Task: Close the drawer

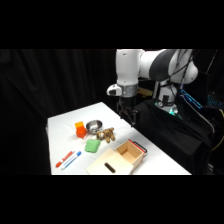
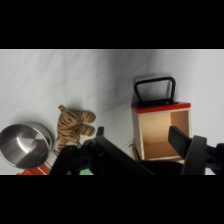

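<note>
The side view looks across and down from well off the table's point(image 1: 65, 125) near corner, while the wrist view looks down from close above, both sharing the open drawer point(image 1: 131, 151) point(image 2: 161, 131) and toy tiger point(image 1: 106, 134) point(image 2: 74, 127).

A steel bowl point(image 1: 93, 126) sat beside an orange block point(image 1: 80, 129) and a toy tiger point(image 1: 106, 133) on the white table point(image 1: 65, 122). A green block point(image 1: 92, 145) lay nearby, with two markers point(image 1: 68, 159) near the table's front edge.

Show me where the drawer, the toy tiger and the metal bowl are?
drawer point(image 2: 160, 132): wrist view, its pale wooden inner wall.
toy tiger point(image 2: 72, 127): wrist view, its striped body.
metal bowl point(image 1: 93, 126): side view, its rim.
</note>
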Robot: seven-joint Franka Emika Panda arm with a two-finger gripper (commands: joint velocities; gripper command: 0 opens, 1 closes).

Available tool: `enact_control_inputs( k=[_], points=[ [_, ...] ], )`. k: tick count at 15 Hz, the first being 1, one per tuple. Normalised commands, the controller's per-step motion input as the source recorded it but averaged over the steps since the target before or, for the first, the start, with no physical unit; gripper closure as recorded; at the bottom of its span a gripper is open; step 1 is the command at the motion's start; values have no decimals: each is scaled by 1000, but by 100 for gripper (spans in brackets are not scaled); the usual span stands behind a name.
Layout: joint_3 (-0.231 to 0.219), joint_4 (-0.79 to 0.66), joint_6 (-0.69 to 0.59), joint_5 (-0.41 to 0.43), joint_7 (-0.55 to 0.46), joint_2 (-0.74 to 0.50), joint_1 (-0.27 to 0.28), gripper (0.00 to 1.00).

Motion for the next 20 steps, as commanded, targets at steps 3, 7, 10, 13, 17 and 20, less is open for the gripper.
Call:
enact_control_inputs(
  k=[3, 7, 10, 13, 17, 20],
  points=[
    [40, -274, 329, -102, 168, -117, 48, 0],
    [42, -222, 342, -119, 162, -37, 48, 0],
    [20, -152, 422, -160, 166, 66, 29, 0],
    [-9, -90, 414, -214, 198, 132, 6, 0],
    [-55, -49, 381, -291, 250, 165, 7, 0],
    [-113, -72, 313, -345, 318, 99, 66, 0]
  ],
)
